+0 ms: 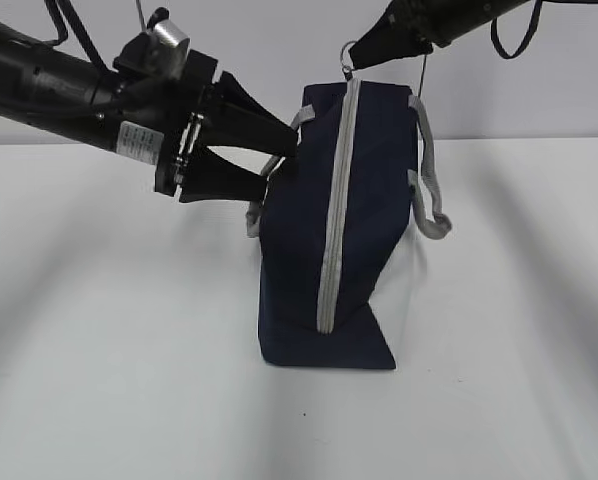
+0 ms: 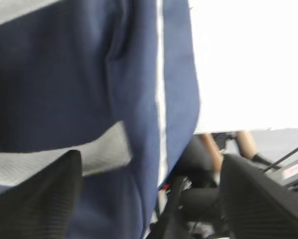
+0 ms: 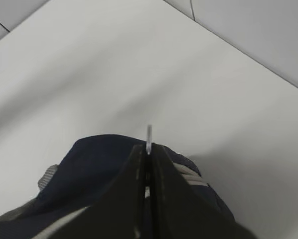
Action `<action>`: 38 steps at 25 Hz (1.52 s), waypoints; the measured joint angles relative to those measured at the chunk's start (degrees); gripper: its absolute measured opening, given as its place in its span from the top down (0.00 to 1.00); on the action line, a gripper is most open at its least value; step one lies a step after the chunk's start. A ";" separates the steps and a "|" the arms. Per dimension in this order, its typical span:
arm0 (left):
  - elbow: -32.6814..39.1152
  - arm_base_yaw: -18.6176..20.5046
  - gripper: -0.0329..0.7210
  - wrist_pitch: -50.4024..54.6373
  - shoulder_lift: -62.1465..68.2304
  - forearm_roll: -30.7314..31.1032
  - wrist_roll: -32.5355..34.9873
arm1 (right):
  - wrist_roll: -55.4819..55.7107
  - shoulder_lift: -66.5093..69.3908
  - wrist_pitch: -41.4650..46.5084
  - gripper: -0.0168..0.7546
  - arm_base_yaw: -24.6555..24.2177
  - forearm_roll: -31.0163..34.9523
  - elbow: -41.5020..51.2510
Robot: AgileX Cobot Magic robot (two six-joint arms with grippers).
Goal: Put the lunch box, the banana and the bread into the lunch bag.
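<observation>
One lunch bag (image 1: pixel 364 215) stands upright on the white table (image 1: pixel 109 380), its grey zipper (image 1: pixel 337 205) closed and facing the exterior camera. Just under the right gripper (image 1: pixel 357 58), the ring pull (image 1: pixel 348 56) is clenched between shut jaws at the bag's top. Directly ahead of the left gripper (image 1: pixel 274 155), whose jaws stand spread apart, a grey strap handle (image 1: pixel 279 165) lies against the bag's side.

The lunch bag (image 1: pixel 364 210) is navy blue with a grey zipper stripe and grey strap handles, standing on a white table (image 1: pixel 109 380).
</observation>
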 joint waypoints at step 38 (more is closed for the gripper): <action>-25.69 -5.95 0.64 -23.29 14.41 4.13 -6.61 | 6.30 0.00 2.30 1.00 -0.04 3.04 -0.09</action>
